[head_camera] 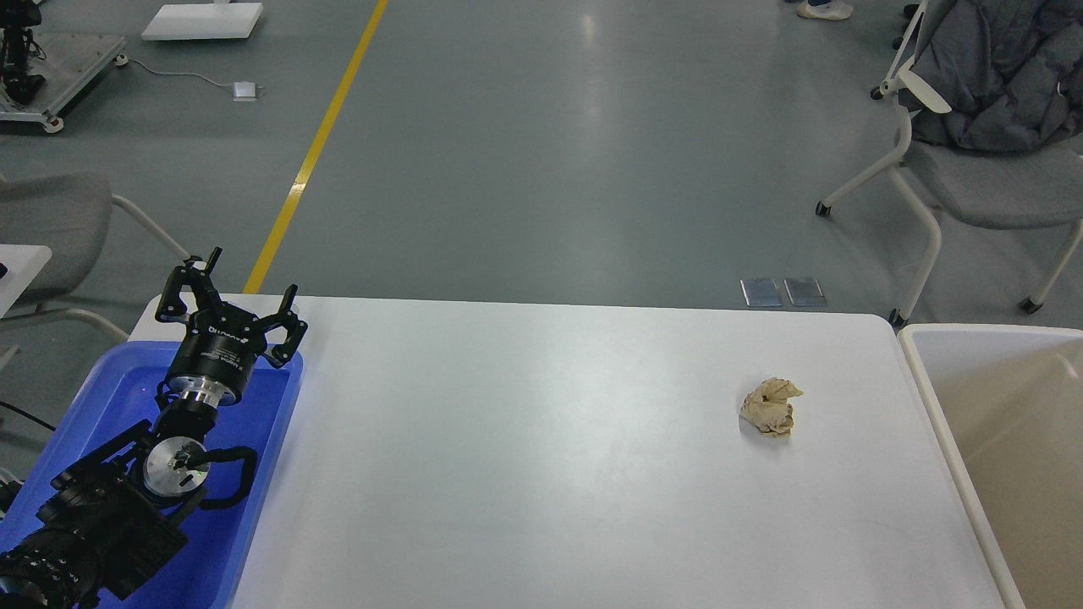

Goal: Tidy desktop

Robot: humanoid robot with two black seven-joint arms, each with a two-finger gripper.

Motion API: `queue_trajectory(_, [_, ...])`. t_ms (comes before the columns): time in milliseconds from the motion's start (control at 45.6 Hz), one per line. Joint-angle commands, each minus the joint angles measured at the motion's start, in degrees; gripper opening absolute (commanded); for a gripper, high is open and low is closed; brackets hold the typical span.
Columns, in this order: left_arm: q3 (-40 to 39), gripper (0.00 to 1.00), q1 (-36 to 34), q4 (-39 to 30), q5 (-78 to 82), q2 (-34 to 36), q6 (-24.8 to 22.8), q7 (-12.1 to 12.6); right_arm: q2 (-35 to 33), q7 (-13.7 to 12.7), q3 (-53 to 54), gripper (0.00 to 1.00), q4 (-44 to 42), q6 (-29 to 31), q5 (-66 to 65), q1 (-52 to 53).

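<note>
The white desktop (pixel 541 457) fills the lower middle of the head view. A crumpled beige paper ball (pixel 770 408) lies on it toward the right. My left gripper (pixel 251 275) is open and empty, raised over the far end of the blue tray (pixel 262 448) at the desktop's left edge, far from the paper ball. My right gripper is not in view.
A beige bin (pixel 948 414) stands just off the desktop's right edge, and the part of its inside that shows holds nothing. A grey chair with a dark coat (pixel 990 76) stands on the floor at the back right. Another chair (pixel 59 220) is at the left.
</note>
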Motion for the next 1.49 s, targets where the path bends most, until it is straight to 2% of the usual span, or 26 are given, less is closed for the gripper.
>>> queue_trajectory(0, [0.03, 1.0, 0.0, 0.07, 0.01, -0.03, 0.0, 0.0, 0.25, 0.03, -0.2, 0.99, 0.19, 0.02, 0.0, 3.68])
queue_trajectory(110, [0.03, 1.0, 0.0, -0.02, 0.01, 0.06, 0.0, 0.0, 2.18, 0.03, -0.55, 0.99, 0.54, 1.68, 0.0, 4.83])
queue_trajectory(197, [-0.06, 1.0, -0.09, -0.02, 0.01, 0.06, 0.0, 0.0, 1.75, 0.03, 1.11, 0.99, 0.19, 7.47, 0.43, 6.58])
queue_trajectory(263, [-0.06, 1.0, 0.0, -0.02, 0.01, -0.03, 0.0, 0.0, 0.26, 0.03, 5.32, 0.99, 0.19, 11.26, 3.24, 8.69])
queue_trajectory(395, [0.03, 1.0, 0.0, -0.02, 0.01, 0.06, 0.0, 0.0, -1.5, 0.56, 13.24, 0.99, 2.9, 13.99, 6.67, 11.15])
queue_trajectory(483, [0.03, 1.0, 0.0, -0.02, 0.01, 0.06, 0.0, 0.0, -3.17, 2.23, 18.24, 0.99, 8.61, 16.36, 6.94, 12.56])
queue_trajectory(570, [0.03, 1.0, 0.0, -0.02, 0.01, 0.06, 0.0, 0.0, -5.46, 3.98, 28.34, 0.99, 17.3, 16.54, 6.94, 12.22])
queue_trajectory(724, [0.03, 1.0, 0.0, -0.02, 0.01, -0.03, 0.0, 0.0, -5.99, 5.39, 39.96, 0.99, 29.88, 16.28, 6.06, 8.62])
queue_trajectory(768, [0.03, 1.0, 0.0, -0.02, 0.01, -0.03, 0.0, 0.0, -5.47, 6.53, 41.28, 0.99, 31.91, 16.19, 5.89, 8.0])
queue_trajectory(943, [-0.06, 1.0, -0.09, -0.02, 0.01, 0.06, 0.0, 0.0, -1.25, 16.98, 44.35, 0.99, 36.39, 16.19, 5.88, 6.59])
queue_trajectory(1031, [0.03, 1.0, 0.0, -0.02, 0.01, 0.06, 0.0, 0.0, 0.86, 20.77, 46.73, 0.99, 39.29, 16.19, 5.88, 4.92])
queue_trajectory(1229, [0.03, 1.0, 0.0, -0.02, 0.01, 0.06, 0.0, 0.0, 5.61, 23.5, 45.77, 0.99, 39.74, 15.66, 5.8, 4.74])
queue_trajectory(1316, [0.03, 1.0, -0.09, 0.07, 0.01, -0.03, 0.0, 0.0, 7.54, 25.25, 44.62, 0.99, 39.56, 13.82, 5.09, 4.74])
queue_trajectory(1470, [0.03, 1.0, 0.0, -0.02, 0.01, 0.06, 0.0, 0.0, 8.77, 29.39, 42.87, 0.99, 40.18, 14.43, 4.92, 3.6])
